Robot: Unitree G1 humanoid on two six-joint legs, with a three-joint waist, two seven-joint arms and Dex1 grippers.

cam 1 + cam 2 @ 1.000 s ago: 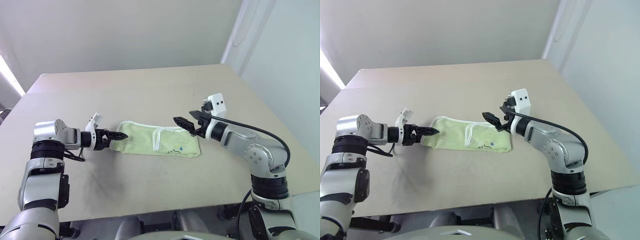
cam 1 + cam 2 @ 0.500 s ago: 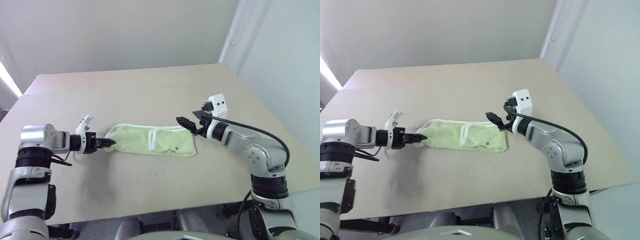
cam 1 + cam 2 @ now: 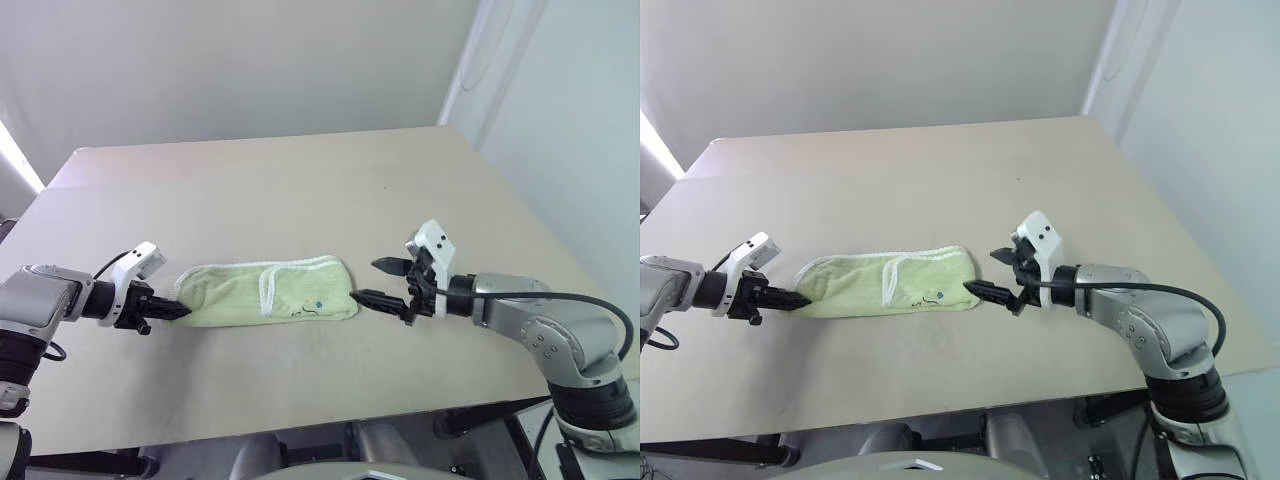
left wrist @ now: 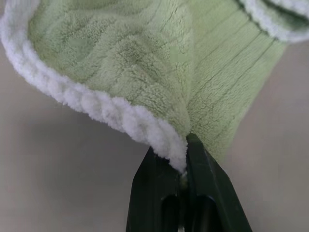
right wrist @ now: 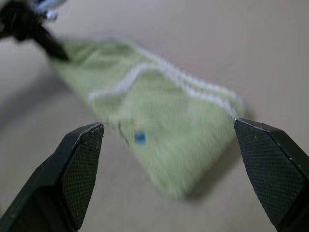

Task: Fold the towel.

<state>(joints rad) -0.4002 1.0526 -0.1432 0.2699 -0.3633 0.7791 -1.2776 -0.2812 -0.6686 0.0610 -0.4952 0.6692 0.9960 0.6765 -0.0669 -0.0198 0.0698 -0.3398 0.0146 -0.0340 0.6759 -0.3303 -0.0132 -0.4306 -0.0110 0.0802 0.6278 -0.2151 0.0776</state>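
You have the towel [image 3: 265,293] lying folded into a long narrow band on the beige table [image 3: 300,190], stretched crosswise in front of the robot, nearer the table's front edge than its far one. It is a light yellow-green terry cloth; its white stitched edging [image 3: 268,288] runs along the far long side and curves down across the middle of the band. A small blue and dark logo [image 3: 317,305] sits on the towel's right half, close to the near edge.

Your left gripper [image 3: 166,311] is at the towel's left end, fingers clenched on the cloth there. In the left wrist view you can see the two black fingers [image 4: 203,193] pressed together, with the white-edged corner pinched between them and the fabric fanning out beyond.

Your right gripper [image 3: 381,283] is just off the towel's right end, holding nothing, its fingers spread wide. One fingertip lies low at the towel's right edge, the other stands higher, clear of the cloth. In the right wrist view the towel lies between the two fingers [image 5: 79,169], beyond them.
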